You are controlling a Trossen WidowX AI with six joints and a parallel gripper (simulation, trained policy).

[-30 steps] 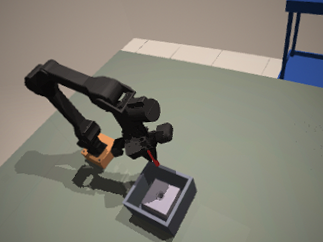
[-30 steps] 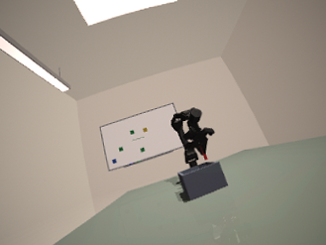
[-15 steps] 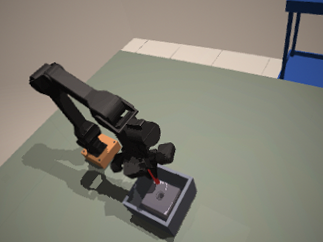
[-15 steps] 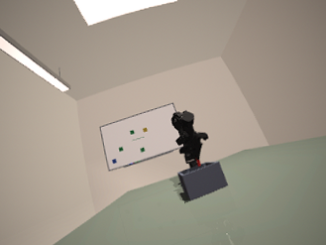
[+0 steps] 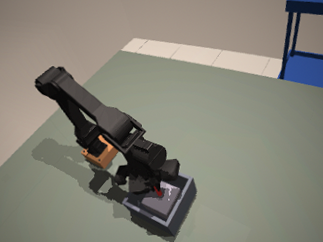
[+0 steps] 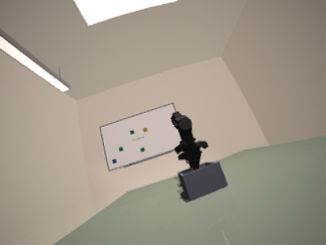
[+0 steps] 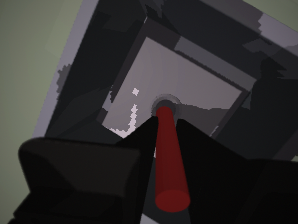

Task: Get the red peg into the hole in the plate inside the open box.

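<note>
The red peg [image 5: 159,191] [image 7: 171,160] is held between the fingers of my gripper [image 7: 166,123], which is shut on it. The hand is low over the open grey box [image 5: 184,210] [image 6: 206,181] [image 7: 76,40]. In the wrist view the peg's far end overlaps the near part of the round hole [image 7: 165,100] in the pale plate [image 5: 156,206] [image 7: 200,75]. I cannot tell whether the tip is in the hole or just above it. In the top view the peg slants over the plate and the hole is hidden. In the exterior view the box wall hides the plate.
The box walls stand around the plate on all sides. The arm's orange base [image 5: 102,159] is behind the box on the green table [image 5: 253,142]. A blue shelf cart [image 5: 308,67] stands beyond the table at the back right.
</note>
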